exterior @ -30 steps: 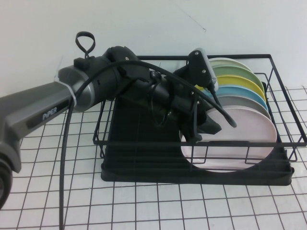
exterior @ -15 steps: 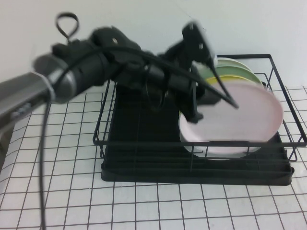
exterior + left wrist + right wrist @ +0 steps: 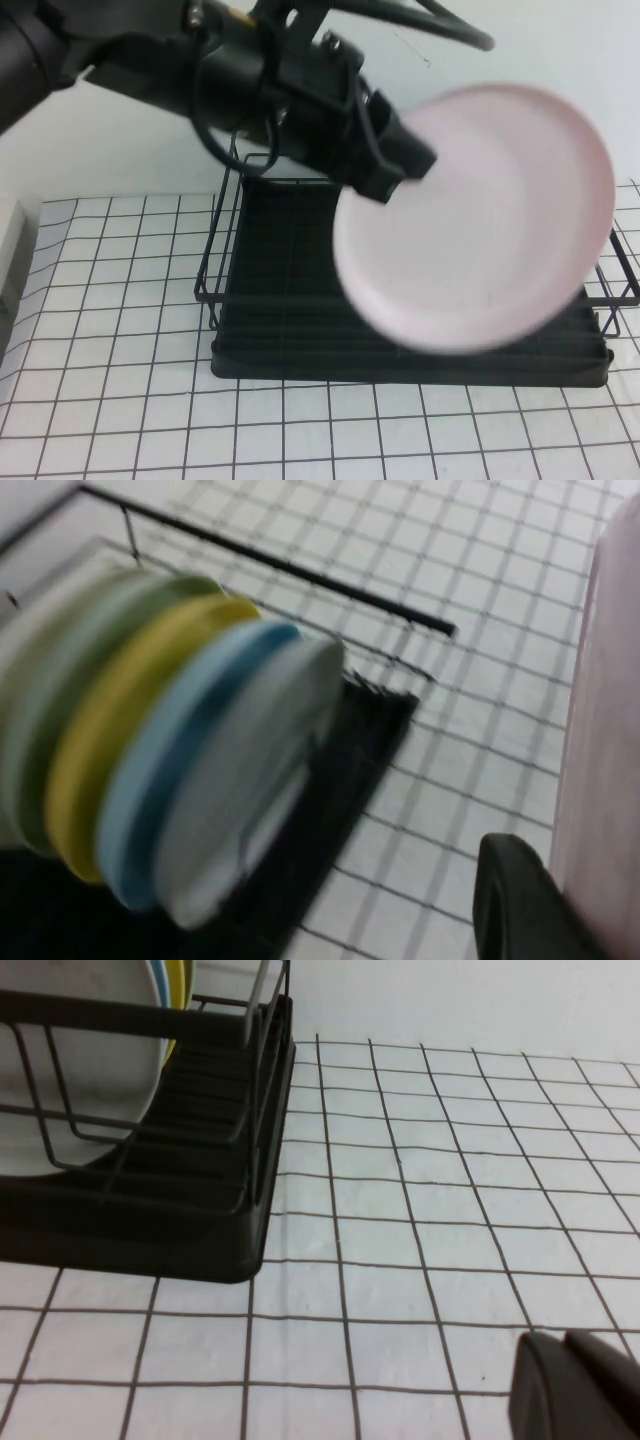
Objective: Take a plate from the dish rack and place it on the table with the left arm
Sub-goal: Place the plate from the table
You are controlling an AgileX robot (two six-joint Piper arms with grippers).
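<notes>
We see the round pale pink matte plate lifted above the black wire dish rack, blurred, hiding the rack's right half and the other plates from the high view. The left hand clamps its left rim; one finger shows beside the plate's edge in the wrist view. Grey, light blue and yellow plates stand upright in the rack. The right hand sits low near the white grid-cloth table, out of the high view; it is shut and empty.
</notes>
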